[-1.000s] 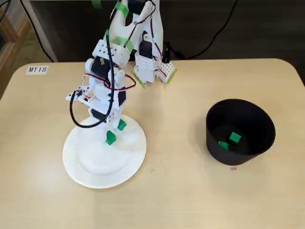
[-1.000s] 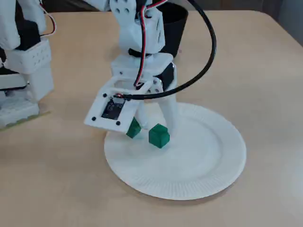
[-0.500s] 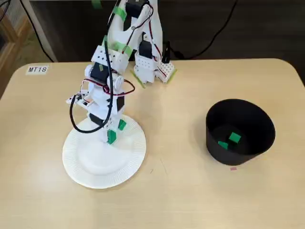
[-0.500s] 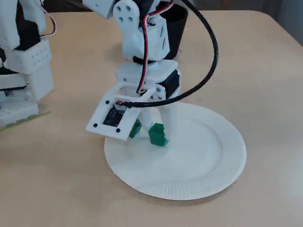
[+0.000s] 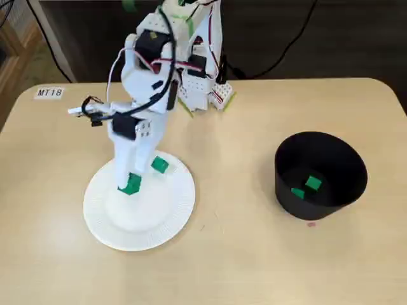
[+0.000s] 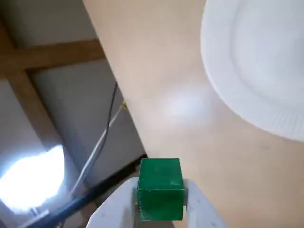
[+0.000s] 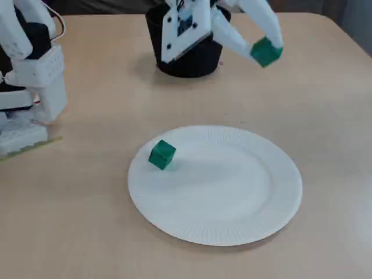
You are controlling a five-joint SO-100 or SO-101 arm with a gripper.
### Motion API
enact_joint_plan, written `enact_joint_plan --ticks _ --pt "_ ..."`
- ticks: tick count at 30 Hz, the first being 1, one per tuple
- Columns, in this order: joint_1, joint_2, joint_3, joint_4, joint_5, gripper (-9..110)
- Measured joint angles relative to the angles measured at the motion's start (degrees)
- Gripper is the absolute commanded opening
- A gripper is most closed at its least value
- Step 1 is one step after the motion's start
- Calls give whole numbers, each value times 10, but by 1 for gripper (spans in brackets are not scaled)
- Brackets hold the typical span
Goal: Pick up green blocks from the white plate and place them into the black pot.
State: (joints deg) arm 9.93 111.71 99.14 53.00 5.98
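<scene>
My gripper (image 5: 130, 183) is shut on a green block (image 5: 130, 185), held in the air above the white plate (image 5: 159, 219). In the other fixed view that block (image 7: 267, 52) hangs high at the gripper (image 7: 268, 50), well above the plate (image 7: 256, 203). The wrist view shows the same block (image 6: 160, 188) clamped between the two white fingers (image 6: 197, 205). A second green block (image 5: 159, 166) lies on the plate near its far rim; it also shows as a small cube (image 7: 161, 154) on the plate's left side. The black pot (image 5: 346, 190) stands at the right with two green blocks (image 5: 312, 183) inside.
The arm's base (image 5: 203, 89) stands at the table's back edge, with dark cables behind it. A label reading MT18 (image 5: 49, 93) is stuck at the back left corner. The pot (image 7: 174, 64) sits behind the arm in the low fixed view.
The gripper closed on one green block on the plate and lifted it clear. The arm rose and swung away from the plate's surface. The other block stayed on the plate.
</scene>
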Motion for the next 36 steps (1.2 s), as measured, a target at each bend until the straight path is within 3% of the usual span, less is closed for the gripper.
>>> enact_joint_plan --ticks 8,14,26,32,36 --pt "-263 33 0 12 -8 -2" --pt "-387 54 91 -128 -33 -2" --pt "-459 63 258 -282 -40 -2" --pt "-463 91 266 -263 -51 22" --pt "-465 113 266 -216 -65 27"
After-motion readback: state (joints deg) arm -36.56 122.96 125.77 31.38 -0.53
